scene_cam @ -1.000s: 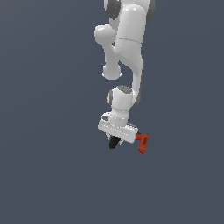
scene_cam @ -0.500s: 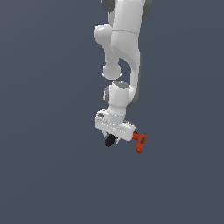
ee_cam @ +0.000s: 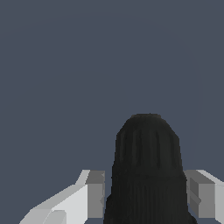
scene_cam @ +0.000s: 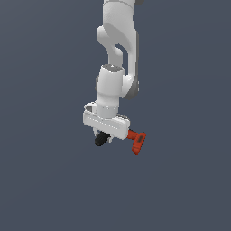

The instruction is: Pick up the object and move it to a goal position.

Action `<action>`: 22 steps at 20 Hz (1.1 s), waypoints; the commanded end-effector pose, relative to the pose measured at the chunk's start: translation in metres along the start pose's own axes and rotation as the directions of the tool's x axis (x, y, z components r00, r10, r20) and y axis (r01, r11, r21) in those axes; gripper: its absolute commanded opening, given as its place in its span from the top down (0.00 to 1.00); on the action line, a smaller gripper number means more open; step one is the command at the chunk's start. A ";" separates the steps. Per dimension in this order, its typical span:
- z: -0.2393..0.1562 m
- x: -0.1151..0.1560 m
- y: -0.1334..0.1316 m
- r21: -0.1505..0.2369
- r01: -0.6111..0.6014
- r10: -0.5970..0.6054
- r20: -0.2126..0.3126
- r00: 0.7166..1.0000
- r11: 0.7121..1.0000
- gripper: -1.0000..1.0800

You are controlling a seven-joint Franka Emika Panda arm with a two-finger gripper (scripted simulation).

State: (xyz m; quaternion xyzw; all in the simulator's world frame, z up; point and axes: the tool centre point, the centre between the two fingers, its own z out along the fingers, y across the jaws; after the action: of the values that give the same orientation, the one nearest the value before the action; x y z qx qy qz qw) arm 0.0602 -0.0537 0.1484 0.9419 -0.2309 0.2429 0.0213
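Observation:
The red-orange drill hangs in the air in my white gripper (scene_cam: 107, 134). In the exterior view its black chuck end (scene_cam: 101, 139) sticks out below the gripper toward the exterior view's left. Its red handle and battery base (scene_cam: 136, 141) stick out to the exterior view's right. The drill's middle is hidden behind the gripper body. In the wrist view the black chuck (ee_cam: 148, 166) fills the space between my two grey finger pads (ee_cam: 96, 192), which press against its sides. My gripper (ee_cam: 147, 194) is shut on the drill.
Only a plain dark grey background shows around the arm (scene_cam: 118, 40) in both views. No table, goal marker or other object is visible.
The gripper has moved toward the exterior view's left and slightly up, carrying the drill with it. The hold on the drill is unchanged.

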 end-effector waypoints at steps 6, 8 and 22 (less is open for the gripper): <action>-0.061 0.071 0.026 0.004 -0.001 0.001 -0.008 1.000 1.000 1.00; -0.075 0.087 0.032 0.004 -0.001 0.001 -0.008 1.000 1.000 1.00; -0.120 0.145 0.052 0.005 -0.002 0.002 -0.007 1.000 1.000 1.00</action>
State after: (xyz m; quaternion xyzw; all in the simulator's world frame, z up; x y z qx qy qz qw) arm 0.0938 -0.1418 0.3106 0.9418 -0.2313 0.2431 0.0206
